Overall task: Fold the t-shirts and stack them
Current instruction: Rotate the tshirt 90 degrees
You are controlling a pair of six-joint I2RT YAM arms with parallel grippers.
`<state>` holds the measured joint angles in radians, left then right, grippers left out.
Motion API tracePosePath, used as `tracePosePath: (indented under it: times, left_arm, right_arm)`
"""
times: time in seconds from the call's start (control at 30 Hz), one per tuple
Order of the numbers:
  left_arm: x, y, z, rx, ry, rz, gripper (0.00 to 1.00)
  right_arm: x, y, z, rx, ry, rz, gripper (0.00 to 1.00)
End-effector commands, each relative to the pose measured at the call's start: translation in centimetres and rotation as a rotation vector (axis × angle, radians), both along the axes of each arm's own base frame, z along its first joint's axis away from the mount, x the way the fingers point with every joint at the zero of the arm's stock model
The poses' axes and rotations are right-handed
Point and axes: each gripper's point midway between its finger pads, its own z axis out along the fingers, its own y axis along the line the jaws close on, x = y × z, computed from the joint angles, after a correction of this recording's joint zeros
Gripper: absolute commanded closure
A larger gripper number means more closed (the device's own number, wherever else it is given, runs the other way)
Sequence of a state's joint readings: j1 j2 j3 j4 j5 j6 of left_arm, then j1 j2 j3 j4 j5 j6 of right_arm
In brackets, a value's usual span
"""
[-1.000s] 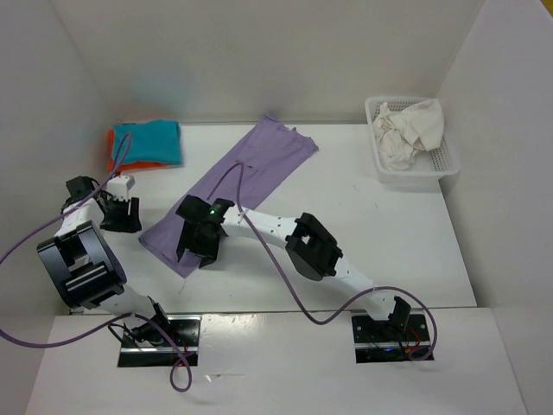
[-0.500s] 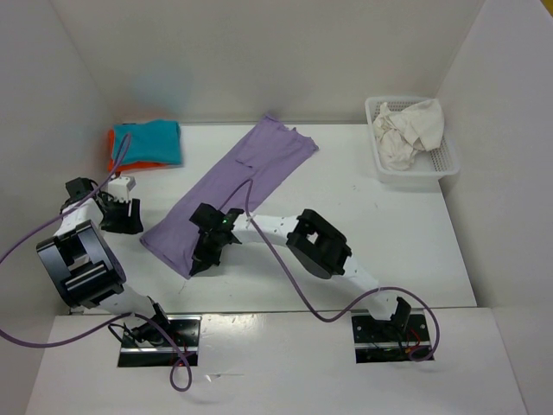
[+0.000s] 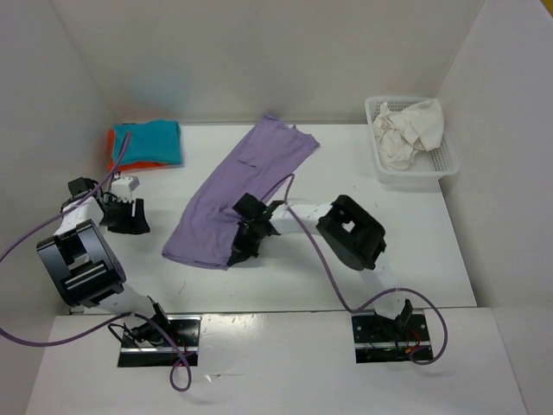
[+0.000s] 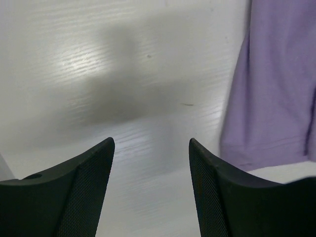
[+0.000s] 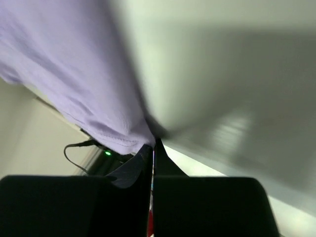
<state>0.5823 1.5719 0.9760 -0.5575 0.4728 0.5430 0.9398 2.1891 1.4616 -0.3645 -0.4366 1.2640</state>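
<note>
purple shirt (image 3: 238, 173) lies diagonally mid-table (image 3: 389, 242), near end rumpled. my right gripper (image 3: 238, 251) is clenched on its near hem, cloth pinched between the fingers. left gripper (image 3: 134, 220) hangs released over bare table, left of the shirt. teal shirt (image 3: 155, 141) sits on orange shirt (image 3: 116, 157), far left. white shirt (image 3: 406, 130) lies crumpled in basket (image 3: 445, 169), far right.

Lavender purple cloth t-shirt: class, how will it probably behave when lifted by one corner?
The lavender purple cloth t-shirt is probably floppy: its hem drapes from the shut right tool in soft folds. It likely weighs little, since a fingertip pinch holds it. Pushed, it would probably bunch, as its near end looks rumpled.
</note>
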Motion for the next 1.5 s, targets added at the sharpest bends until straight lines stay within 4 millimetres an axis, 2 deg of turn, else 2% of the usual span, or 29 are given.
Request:
tracePosePath:
  times: [0.0,0.03,0.07,0.17,0.2,0.23,0.33,0.37,0.43,0.47,0.5,0.53,0.57,0.6,0.63,0.67,0.7,0.73,0.77,0.83,0.93,1.03,1.1,1.13,1.17,1.37,1.47]
  left_arm:
    - [1.8,-1.9,1.6,-0.062,-0.046,-0.049,0.31]
    - [2.0,-3.2,1.6,-0.072,-0.035,-0.081,0.31]
    - [2.2,-3.9,1.8,-0.058,-0.036,-0.104,0.31]
    - [2.9,-7.4,2.0,0.017,-0.020,-0.228,0.31]
    - [2.7,-8.5,1.8,0.037,-0.005,-0.270,0.31]
    - [3.2,-10.4,2.2,0.083,-0.013,-0.337,0.31]
    - [3.1,-12.9,3.1,0.149,-0.007,-0.468,0.29]
    - [2.9,-14.3,3.2,0.186,-0.002,-0.533,0.29]
    - [2.2,-15.6,3.5,0.249,-0.002,-0.640,0.29]
    - [1.8,-16.9,3.8,0.311,-0.011,-0.716,0.29]
    - [1.0,-17.5,3.8,0.347,-0.005,-0.769,0.28]
    - [0.1,-17.9,3.9,0.403,-0.029,-0.852,0.28]
    - [-1.1,-19.1,3.8,0.477,-0.030,-0.949,0.27]
    - [-2.1,-19.5,4.6,0.529,-0.067,-1.007,0.25]
    - [-2.7,-20.0,4.8,0.587,-0.099,-1.096,0.25]
    - [-4.9,-20.6,3.9,0.641,-0.082,-1.209,0.25]
    - [-5.5,-21.3,5.0,0.675,-0.155,-1.259,0.24]
    - [-6.1,-21.8,5.2,0.715,-0.199,-1.344,0.22]
    - [-7.6,-23.0,4.7,0.738,-0.233,-1.459,0.22]
    - [-8.8,-24.1,5.5,0.795,-0.360,-1.612,0.19]
    - [-11.0,-25.7,4.0,0.798,-0.427,-1.813,0.19]
    - [-12.7,-28.4,3.5,0.709,-0.521,-1.970,0.16]
    - [-13.9,-29.5,2.5,0.665,-0.541,-2.081,0.15]
    - [-13.9,-29.5,2.0,0.672,-0.541,-2.108,0.15]
    - [-14.5,-29.1,0.5,0.674,-0.502,-2.177,0.15]
    - [-15.4,-28.2,-2.4,0.661,-0.434,-2.308,0.15]
    - [-15.1,-27.9,-4.1,0.690,-0.404,-2.351,0.18]
  right_arm:
    - [-0.1,-8.0,-2.7,-0.154,-0.016,-0.005,1.00]
    - [-0.3,-9.5,-2.7,-0.151,-0.007,0.005,1.00]
    - [-1.6,-11.6,-2.7,-0.161,0.009,0.009,1.00]
    - [-3.9,-15.2,-2.4,-0.167,0.016,0.042,1.00]
    - [-4.3,-16.1,-2.2,-0.171,0.014,0.049,1.00]
    - [-4.8,-16.7,-2.0,-0.173,0.008,0.067,1.00]
    - [-6.6,-18.2,-0.6,-0.142,-0.015,0.119,1.00]
    - [-7.7,-19.0,-0.6,-0.143,-0.003,0.140,1.00]
    - [-8.8,-20.0,0.1,-0.135,-0.004,0.167,1.00]
    - [-9.0,-20.6,0.1,-0.135,-0.017,0.192,0.97]
    - [-9.2,-20.7,0.8,-0.119,-0.030,0.213,0.94]
    - [-9.6,-21.5,0.7,-0.132,-0.022,0.228,0.84]
    - [-9.8,-21.8,0.9,-0.128,-0.041,0.265,0.78]
    - [-10.0,-22.1,1.4,-0.125,-0.049,0.277,0.65]
    - [-10.1,-21.9,1.8,-0.105,-0.061,0.288,0.60]
    - [-10.0,-21.8,2.1,-0.097,-0.072,0.287,0.56]
    - [-9.9,-21.6,2.8,-0.072,-0.091,0.287,0.53]
    - [-9.9,-21.5,3.1,-0.064,-0.102,0.286,0.51]
    - [-9.8,-21.5,3.3,-0.059,-0.110,0.286,0.50]
    - [-8.9,-20.8,4.4,-0.042,-0.148,0.259,0.50]
    - [-7.4,-20.3,5.0,-0.052,-0.207,0.217,0.50]
    - [-6.5,-19.6,4.2,-0.068,-0.191,0.194,0.50]
    - [-6.1,-19.4,3.6,-0.083,-0.182,0.183,0.50]
    - [-6.0,-19.3,3.1,-0.088,-0.174,0.184,0.50]
    - [-5.7,-19.1,3.1,-0.087,-0.185,0.170,0.50]
    - [-5.4,-18.8,2.8,-0.079,-0.183,0.148,0.48]
    - [-5.7,-18.6,2.2,-0.082,-0.153,0.164,0.48]
